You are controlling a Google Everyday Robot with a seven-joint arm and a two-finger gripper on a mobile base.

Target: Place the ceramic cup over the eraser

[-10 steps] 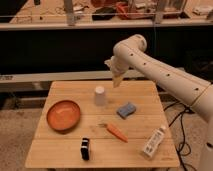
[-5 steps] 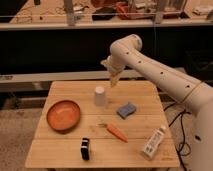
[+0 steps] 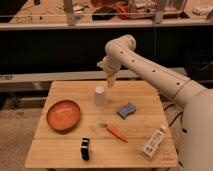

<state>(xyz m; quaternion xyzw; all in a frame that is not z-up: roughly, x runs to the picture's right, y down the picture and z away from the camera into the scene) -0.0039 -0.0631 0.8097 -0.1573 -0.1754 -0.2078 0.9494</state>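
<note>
Wood table (image 3: 142, 96), dark room. One each is counted on it: ceramic cup (image 3: 100, 96), eraser (image 3: 126, 110), bowl (image 3: 63, 115), carrot (image 3: 117, 132), bottle (image 3: 153, 143), black block (image 3: 85, 148). The hand (image 3: 110, 81) is held released just over the ceramic cup.

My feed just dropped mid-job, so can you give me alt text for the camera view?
The arm's open gripper hovers just above and picture-right of the white ceramic cup on a wooden table, holding nothing. Also on the table are an orange bowl, a blue-grey block, a carrot, a white bottle and a small black object.
</note>
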